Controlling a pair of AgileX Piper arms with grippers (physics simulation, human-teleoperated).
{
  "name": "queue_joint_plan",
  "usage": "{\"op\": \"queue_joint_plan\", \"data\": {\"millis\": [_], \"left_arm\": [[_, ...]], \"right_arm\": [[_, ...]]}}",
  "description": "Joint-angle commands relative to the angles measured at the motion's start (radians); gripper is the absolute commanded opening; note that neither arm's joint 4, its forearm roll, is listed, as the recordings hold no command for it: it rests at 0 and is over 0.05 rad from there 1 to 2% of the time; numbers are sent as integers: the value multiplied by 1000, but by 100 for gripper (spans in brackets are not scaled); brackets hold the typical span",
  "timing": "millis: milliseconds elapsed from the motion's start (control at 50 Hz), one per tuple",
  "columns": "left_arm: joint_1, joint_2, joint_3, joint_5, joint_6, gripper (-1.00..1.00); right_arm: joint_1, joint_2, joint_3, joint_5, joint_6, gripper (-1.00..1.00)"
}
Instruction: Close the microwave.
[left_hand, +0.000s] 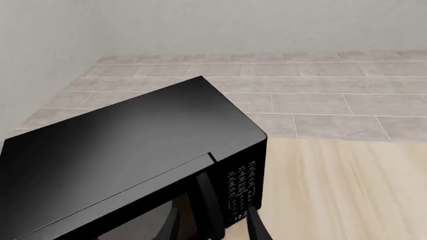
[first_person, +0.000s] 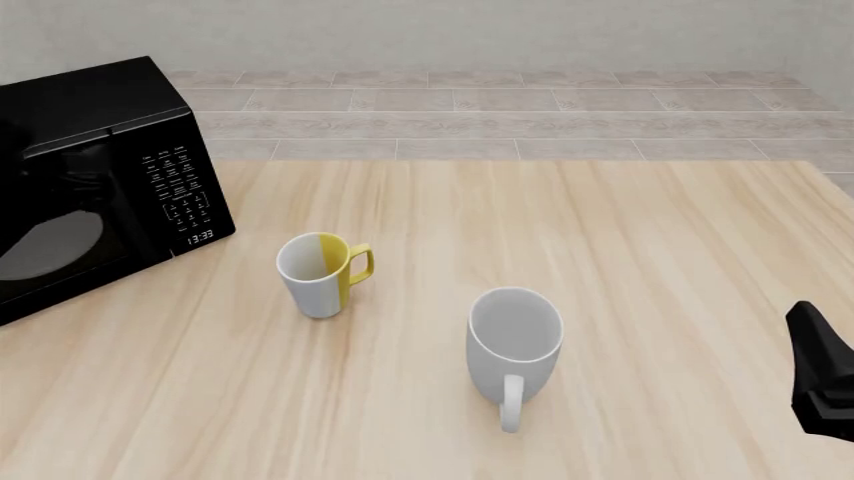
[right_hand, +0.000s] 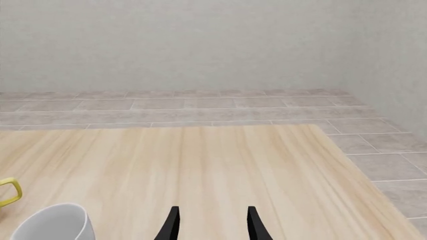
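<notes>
The glossy black microwave (first_person: 100, 170) stands at the table's far left, with its keypad (first_person: 180, 190) and clock on the right of its front. Its dark-windowed door (first_person: 60, 230) lies flush, or almost flush, with the front. In the left wrist view the microwave (left_hand: 133, 145) fills the lower left of the frame. My left gripper (left_hand: 213, 227) is open, its fingers on either side of the door's vertical handle (left_hand: 207, 200), close to the door. My right gripper (right_hand: 213, 227) is open and empty over the table's right side, and it shows in the front view (first_person: 821, 380) at the right edge.
A white and yellow mug (first_person: 320, 275) stands just right of the microwave. A larger white mug (first_person: 514, 340) stands nearer the front, at the middle; it also shows in the right wrist view (right_hand: 53, 225). The table's far edge (first_person: 534, 162) meets a tiled floor.
</notes>
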Motion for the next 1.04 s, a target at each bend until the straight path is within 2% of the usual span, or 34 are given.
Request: {"op": "queue_joint_plan", "data": {"millis": [20, 80, 120, 320, 500, 820, 1040], "left_arm": [[-44, -226, 121, 60, -22, 100], [-69, -304, 153, 106, -57, 100], [-78, -397, 174, 164, -60, 100], [-106, -628, 206, 316, -89, 100], [-99, -710, 255, 336, -96, 100], [-140, -1054, 303, 497, -102, 100], [-160, -1072, 330, 502, -123, 100]], "right_arm": [[3, 3, 0, -5, -1, 100], [3, 10, 0, -9, -2, 100], [4, 9, 0, -7, -5, 100], [5, 18, 0, -26, -4, 100], [5, 24, 0, -34, -8, 100], [12, 46, 0, -57, -11, 100], [7, 36, 0, -57, -16, 100]]}}
